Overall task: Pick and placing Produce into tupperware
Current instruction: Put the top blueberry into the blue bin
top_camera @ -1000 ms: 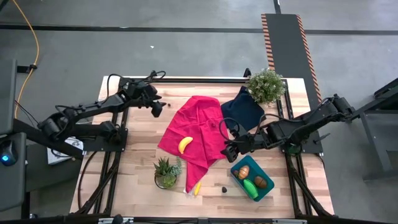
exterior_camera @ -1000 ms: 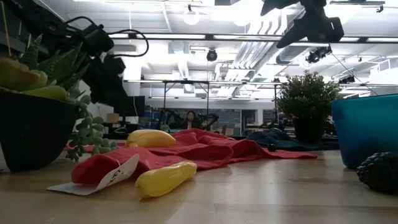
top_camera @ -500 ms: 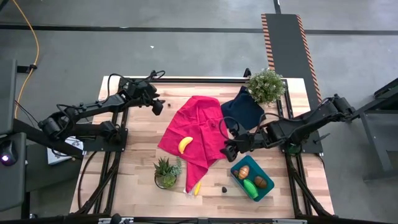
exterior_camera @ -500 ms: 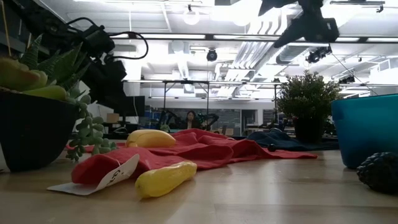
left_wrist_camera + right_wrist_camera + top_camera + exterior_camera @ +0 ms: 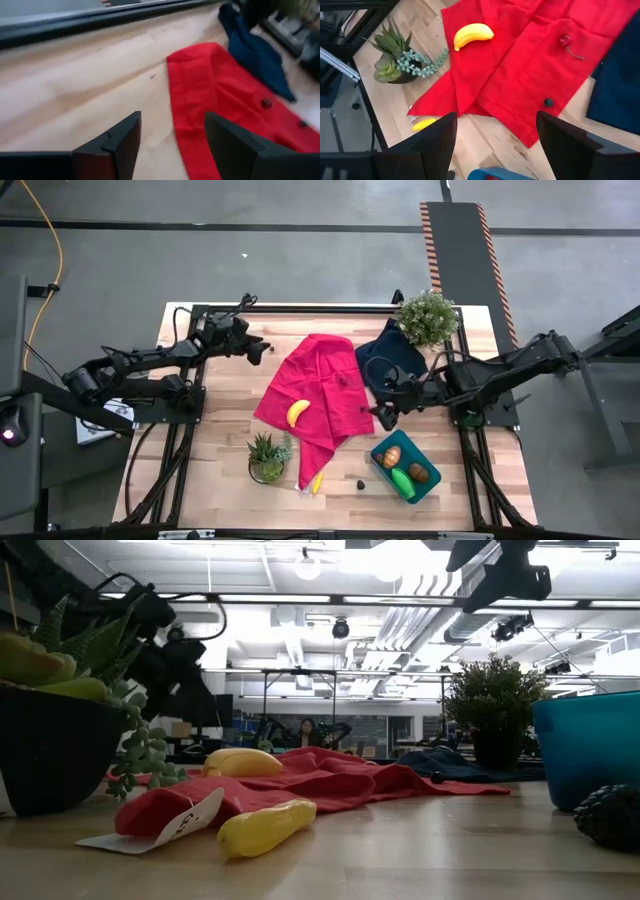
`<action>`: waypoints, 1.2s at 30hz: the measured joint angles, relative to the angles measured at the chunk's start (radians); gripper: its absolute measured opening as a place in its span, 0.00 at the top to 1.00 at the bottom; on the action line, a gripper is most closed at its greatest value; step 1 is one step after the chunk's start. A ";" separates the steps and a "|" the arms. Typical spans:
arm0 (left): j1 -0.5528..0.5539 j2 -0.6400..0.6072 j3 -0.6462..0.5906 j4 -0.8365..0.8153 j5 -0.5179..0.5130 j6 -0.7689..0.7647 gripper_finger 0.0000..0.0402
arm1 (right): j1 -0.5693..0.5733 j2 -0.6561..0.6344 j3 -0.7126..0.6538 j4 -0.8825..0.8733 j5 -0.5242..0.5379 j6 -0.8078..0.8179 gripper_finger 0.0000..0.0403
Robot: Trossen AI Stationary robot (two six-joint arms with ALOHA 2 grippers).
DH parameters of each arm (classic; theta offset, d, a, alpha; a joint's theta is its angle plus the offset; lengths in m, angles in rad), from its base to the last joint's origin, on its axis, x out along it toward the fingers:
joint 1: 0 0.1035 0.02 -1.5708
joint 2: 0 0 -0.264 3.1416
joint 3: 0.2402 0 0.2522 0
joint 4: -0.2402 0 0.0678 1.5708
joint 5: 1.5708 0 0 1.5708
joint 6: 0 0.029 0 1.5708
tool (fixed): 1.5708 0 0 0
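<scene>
The teal tupperware [image 5: 385, 443] stands near the table's near right and holds an orange piece [image 5: 392, 457], a green piece [image 5: 402, 480] and a brown piece [image 5: 418, 472]. One yellow banana [image 5: 297, 412] lies on the red cloth [image 5: 320, 375]. A second banana [image 5: 316, 482] lies on the wood at the cloth's near tip. My right gripper [image 5: 383, 412] hangs open above the cloth's right edge, just beyond the tub's far corner; its wrist view shows the banana [image 5: 472, 35]. My left gripper [image 5: 256, 349] is open, left of the cloth's far end.
A succulent pot [image 5: 266, 458] stands left of the near banana. A leafy plant [image 5: 428, 317] sits at the far right, with a navy cloth [image 5: 395, 355] beside it. A small dark lump [image 5: 361, 483] lies left of the tub. Bare wood lies to the cloth's left.
My right gripper has drawn back toward the table's right and far side, away from the red cloth's near right edge. My left gripper has barely shifted. Nothing on the table has moved.
</scene>
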 joint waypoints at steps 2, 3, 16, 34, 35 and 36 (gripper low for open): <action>-0.035 -0.004 -0.043 0.078 -0.005 -0.065 0.54 | -0.005 -0.011 0.000 -0.008 -0.007 0.000 0.35; -0.057 -0.012 -0.058 0.103 -0.010 -0.085 0.56 | -0.009 -0.015 0.000 -0.008 -0.014 0.000 0.35; -0.472 -0.055 -0.071 0.040 -0.534 -0.158 0.82 | -0.055 -0.024 0.000 -0.045 -0.113 -0.053 0.35; -0.676 0.083 -0.071 -0.039 -1.140 -0.489 0.86 | -0.062 -0.024 0.000 -0.096 -0.115 -0.094 0.35; -0.676 0.098 -0.071 -0.034 -1.148 -0.509 0.86 | -0.062 -0.024 0.000 -0.095 -0.114 -0.093 0.35; -0.676 0.112 -0.071 -0.019 -1.151 -0.518 0.86 | -0.062 -0.024 0.000 -0.095 -0.113 -0.088 0.35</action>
